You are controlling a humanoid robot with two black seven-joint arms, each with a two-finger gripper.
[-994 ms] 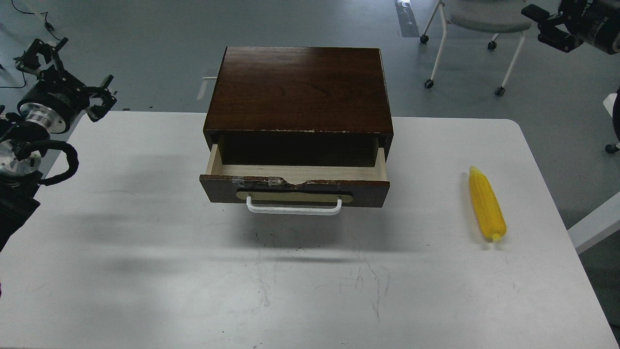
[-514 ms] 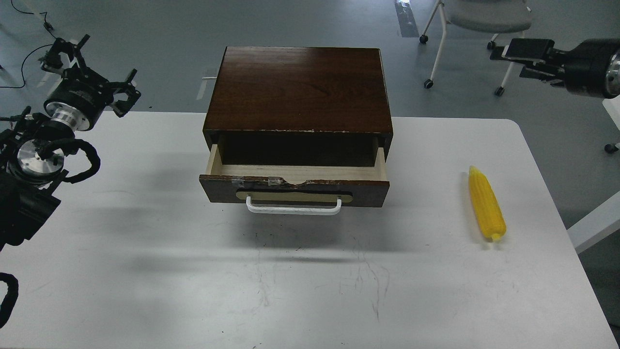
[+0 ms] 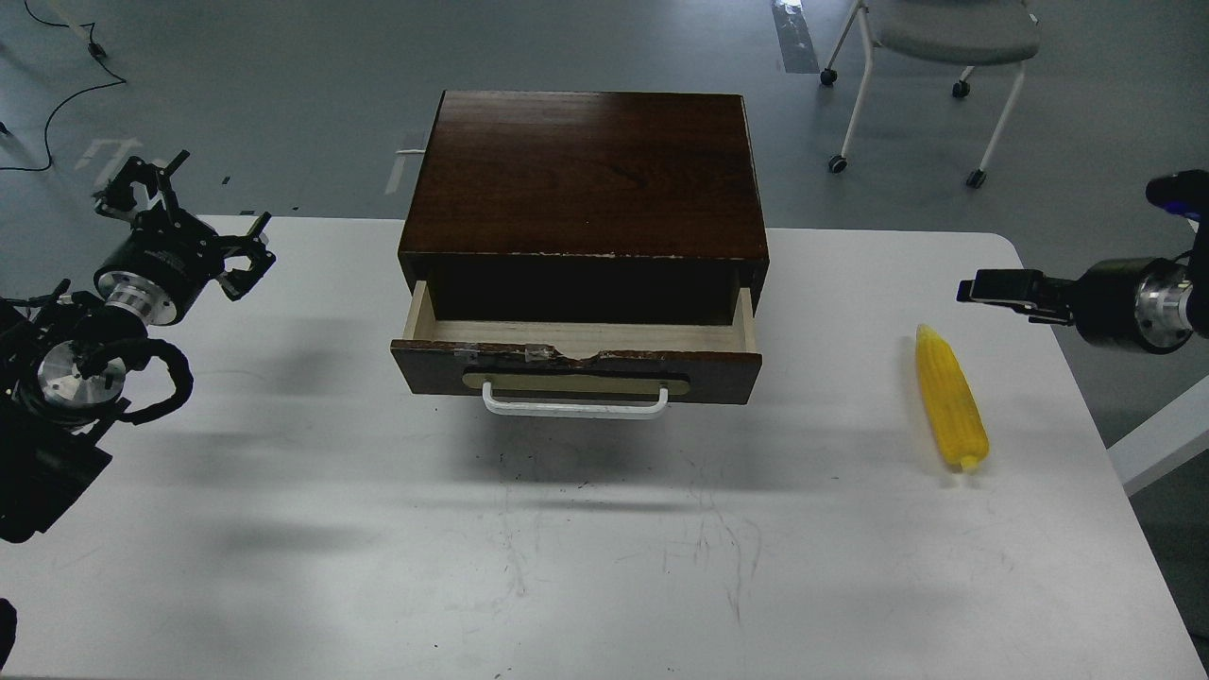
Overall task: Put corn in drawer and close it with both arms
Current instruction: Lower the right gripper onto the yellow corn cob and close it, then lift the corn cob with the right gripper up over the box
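The yellow corn (image 3: 950, 397) lies on the white table (image 3: 283, 529) at the right, pointed end away from me. The dark brown drawer (image 3: 576, 370) with its white bar handle (image 3: 574, 407) stands partly pulled out of the cabinet (image 3: 586, 170); its pale wood inside looks empty. My left gripper (image 3: 219, 196) is open and empty over the table's far left corner, well left of the drawer. My right gripper (image 3: 965, 288) hovers just above and right of the corn's tip, pointing left. It is seen edge-on, so its fingers cannot be told apart.
A grey office chair (image 3: 945, 38) on castors stands on the floor behind the table at the right. A white edge of another table (image 3: 1162, 434) shows at the far right. Black cables (image 3: 57, 94) lie on the floor at the left.
My right arm has come down from the upper right to just beside the corn's tip. My left arm has shifted right and down over the table's corner. Corn and drawer have not moved.
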